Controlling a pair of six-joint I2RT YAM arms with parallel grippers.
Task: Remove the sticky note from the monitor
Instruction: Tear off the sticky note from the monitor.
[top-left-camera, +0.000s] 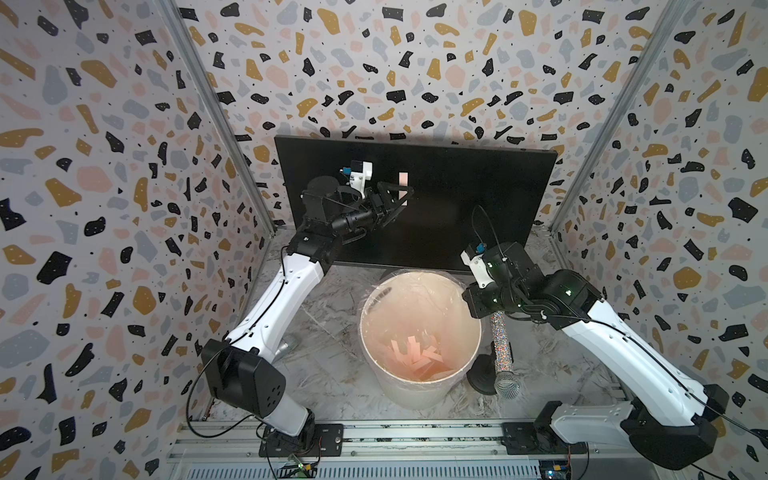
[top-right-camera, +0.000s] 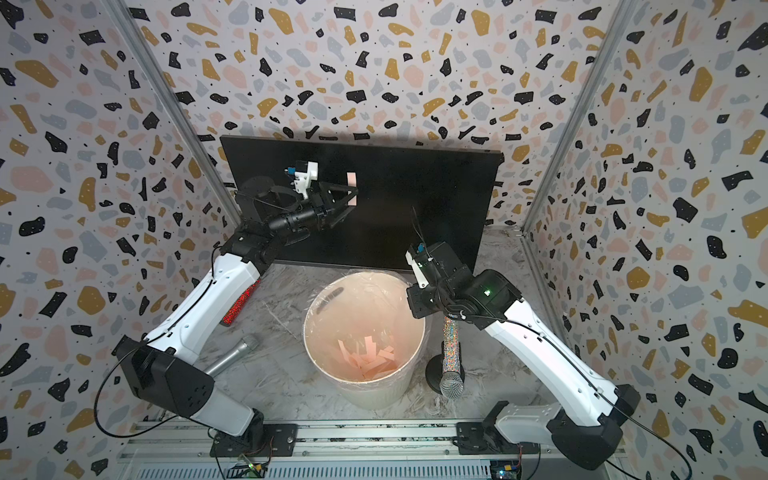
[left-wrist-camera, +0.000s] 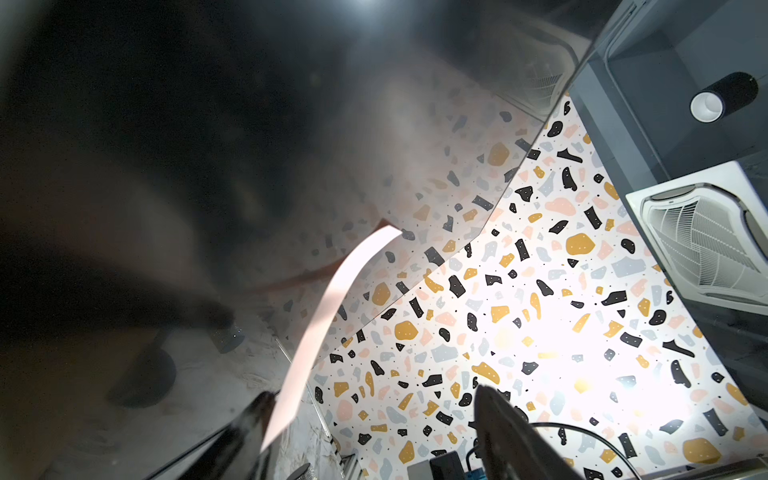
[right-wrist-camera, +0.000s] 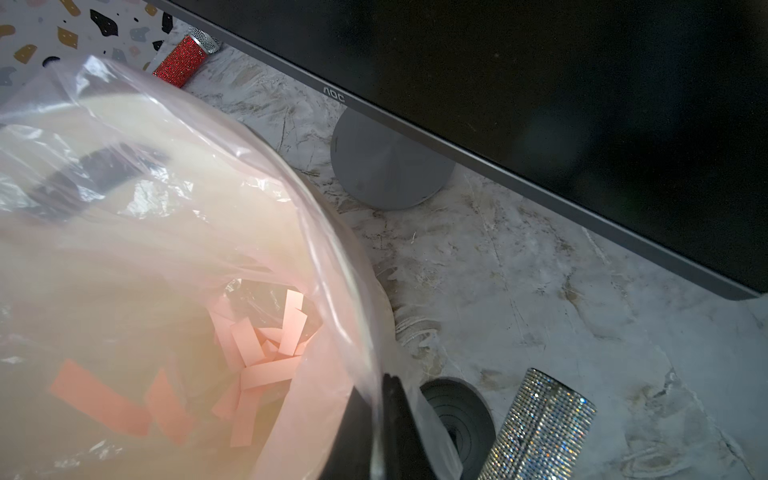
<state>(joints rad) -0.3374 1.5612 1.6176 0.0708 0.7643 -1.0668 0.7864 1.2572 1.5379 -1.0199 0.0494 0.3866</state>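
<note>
Pink paper, thin and narrow: the sticky note (top-left-camera: 403, 179) sits on the upper half of the monitor (top-left-camera: 478, 199), left of the screen's middle. The monitor stands along the back edge of the bench (top-left-camera: 328, 332).

The left tool (top-left-camera: 401, 200) is at the note's lower part with its jaws well apart, one on each side of the strip, and has hold of nothing. In the left wrist view the note (left-wrist-camera: 332, 299) curves off the dark glass. Its far end looks stuck, while its near end stands free, right beside one finger (left-wrist-camera: 253, 419); I cannot tell whether they touch.

The right tool (right-wrist-camera: 390, 386) is closed on the rim of the lined white bucket (top-left-camera: 415, 397), where more pink strips (top-left-camera: 415, 357) lie.

The note should weigh almost nothing and bend at any touch, held only by a weak glue band. The free lower end looks like the place to pinch it, flat between the pads and clear of the glass. From there it can be peeled back along its own length towards the stuck end. Pulled sideways it may crease or tear, and the gummed face may cling to a pad on release. The screen is smooth and easily marked, so the jaws should not press on it.
</note>
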